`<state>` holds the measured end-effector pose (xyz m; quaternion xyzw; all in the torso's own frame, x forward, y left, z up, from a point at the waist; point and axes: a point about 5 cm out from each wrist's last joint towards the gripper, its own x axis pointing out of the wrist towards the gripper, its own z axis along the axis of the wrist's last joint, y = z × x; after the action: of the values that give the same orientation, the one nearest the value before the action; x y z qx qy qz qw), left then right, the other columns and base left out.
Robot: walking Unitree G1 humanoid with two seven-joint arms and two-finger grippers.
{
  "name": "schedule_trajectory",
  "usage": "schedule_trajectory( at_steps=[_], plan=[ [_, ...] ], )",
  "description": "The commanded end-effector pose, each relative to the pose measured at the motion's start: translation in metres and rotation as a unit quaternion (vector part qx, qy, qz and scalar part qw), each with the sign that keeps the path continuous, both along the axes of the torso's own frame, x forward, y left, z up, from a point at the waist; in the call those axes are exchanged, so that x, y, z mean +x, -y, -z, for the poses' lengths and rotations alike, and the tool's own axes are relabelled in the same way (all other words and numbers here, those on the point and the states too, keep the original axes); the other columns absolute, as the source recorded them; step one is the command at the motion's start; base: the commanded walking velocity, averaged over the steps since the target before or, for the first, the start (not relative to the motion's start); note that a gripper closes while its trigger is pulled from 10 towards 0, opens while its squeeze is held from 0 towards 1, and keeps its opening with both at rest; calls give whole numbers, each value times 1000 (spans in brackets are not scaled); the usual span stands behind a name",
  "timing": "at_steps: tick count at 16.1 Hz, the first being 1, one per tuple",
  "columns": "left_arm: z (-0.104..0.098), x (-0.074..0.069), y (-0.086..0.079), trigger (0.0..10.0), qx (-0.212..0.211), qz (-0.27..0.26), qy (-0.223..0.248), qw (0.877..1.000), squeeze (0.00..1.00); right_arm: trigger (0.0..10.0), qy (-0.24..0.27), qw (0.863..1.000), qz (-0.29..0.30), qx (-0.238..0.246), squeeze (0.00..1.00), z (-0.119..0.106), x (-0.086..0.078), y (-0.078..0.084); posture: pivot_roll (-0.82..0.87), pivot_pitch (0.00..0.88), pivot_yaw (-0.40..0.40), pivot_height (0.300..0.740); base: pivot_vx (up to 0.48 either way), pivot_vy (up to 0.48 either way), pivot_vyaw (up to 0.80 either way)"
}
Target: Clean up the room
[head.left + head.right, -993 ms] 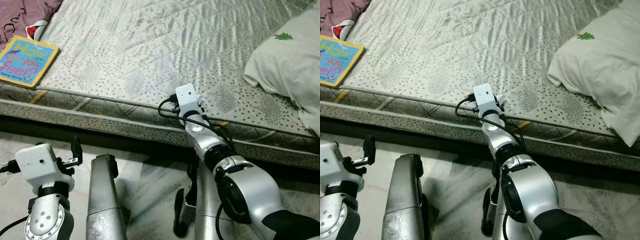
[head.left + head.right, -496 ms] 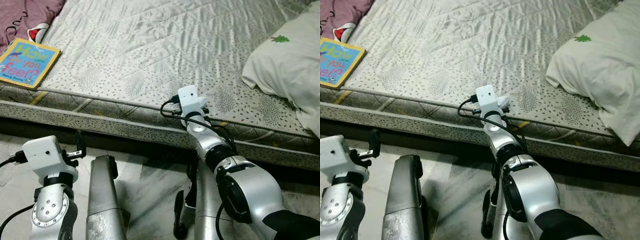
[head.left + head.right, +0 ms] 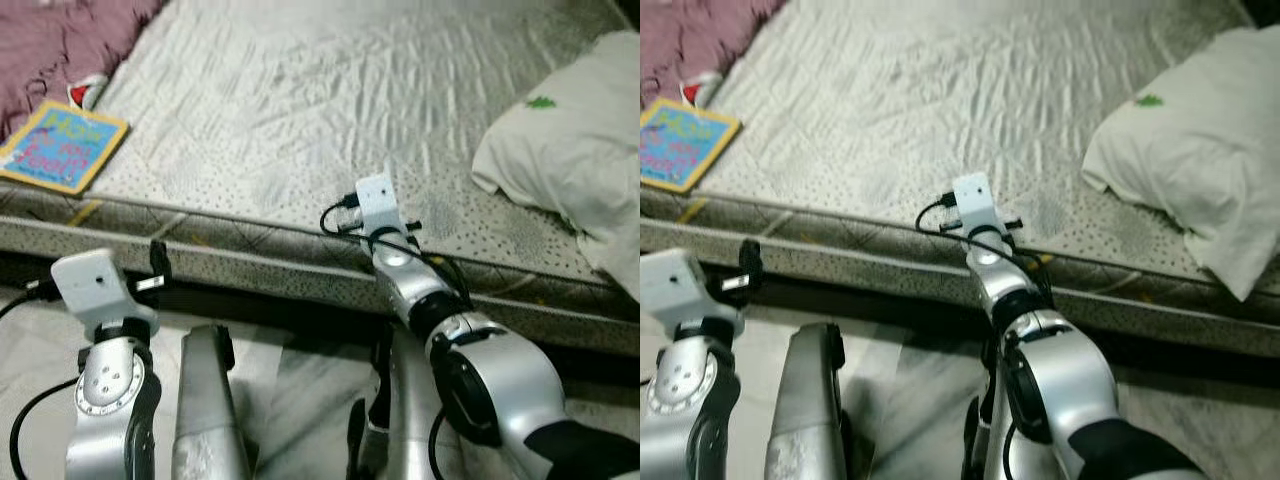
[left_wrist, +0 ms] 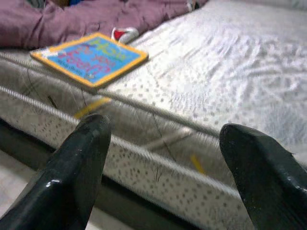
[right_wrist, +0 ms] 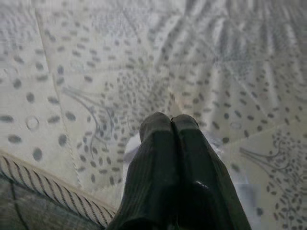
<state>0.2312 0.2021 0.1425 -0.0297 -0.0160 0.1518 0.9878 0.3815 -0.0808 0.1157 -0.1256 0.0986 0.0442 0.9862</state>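
A quilted, speckled mattress (image 3: 300,110) spreads wide and bare between a soft white pillow (image 3: 570,160) and a flat, square book (image 3: 62,148) at its left edge. The left gripper (image 4: 163,167), fingers spread, hangs before the piped edge. The right gripper (image 5: 171,125), fingers pressed together, moves just above the fabric.

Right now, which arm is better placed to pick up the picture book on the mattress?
Probably the left. The left claw is open at the mattress edge and faces the picture book. The right claw is shut on a thin pale wrapper, nearer the pillow.
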Motion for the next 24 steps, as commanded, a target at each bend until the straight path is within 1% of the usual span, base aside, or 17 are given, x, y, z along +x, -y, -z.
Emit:
schedule_trajectory(
  at_steps=[1, 3, 6, 8, 10, 11, 14, 16, 18, 21, 24],
  plan=[
    [2, 3, -2, 10000, 7, -2, -1, 1000, 0, 0, -1, 1000, -1, 16, 0, 1, 0, 0, 290, 35, -62, 489, 0, 0, 0],
    [2, 7, -1, 10000, 7, -3, 5, 1000, 0, 0, 13, 1000, -15, 18, 0, -3, 1, -2, 277, 21, -64, 489, 0, 0, 0],
    [5, 7, 1, 10000, 0, -5, 4, 1000, 0, 0, 22, 999, -20, 29, 0, -6, 2, 1, 271, 28, -69, 489, 0, 0, 0],
    [6, 7, 0, 10000, -1, -6, 4, 1000, 0, 0, 27, 998, -28, 51, 0, -11, 3, -2, 270, 30, -70, 489, 0, 0, 0],
    [6, 8, 0, 10000, -1, -8, 4, 1000, 0, 0, 33, 996, -56, 68, 0, -15, 3, -11, 266, 27, -69, 489, 0, 0, 0],
    [6, 11, 2, 10000, -1, -4, 7, 1000, 0, 0, 31, 993, -82, 77, 0, -14, 0, -21, 265, 28, -68, 489, 0, 0, 0],
    [5, 13, 4, 10000, -1, 1, 10, 1000, 0, 0, 24, 992, -95, 77, 0, -8, -5, -31, 269, 30, -68, 489, 0, 0, 0],
    [5, 12, 5, 10000, -1, 1, 10, 1000, 0, 0, 19, 990, -114, 85, 0, -5, -10, -45, 274, 32, -71, 489, 0, 0, 0],
    [6, 11, 5, 10000, -1, 0, 10, 1000, 0, 0, 18, 988, -127, 85, 0, -6, -12, -53, 278, 34, -76, 489, 0, 0, 0],
    [6, 10, 6, 10000, -3, -3, 11, 1000, 0, 0, 23, 987, -138, 83, 0, -10, -12, -59, 280, 38, -84, 489, 0, 0, 0],
    [7, 7, 7, 10000, -5, -6, 11, 1000, 0, 0, 27, 988, -126, 81, 0, -14, -9, -57, 283, 47, -87, 489, 0, 0, 0]
  ],
)
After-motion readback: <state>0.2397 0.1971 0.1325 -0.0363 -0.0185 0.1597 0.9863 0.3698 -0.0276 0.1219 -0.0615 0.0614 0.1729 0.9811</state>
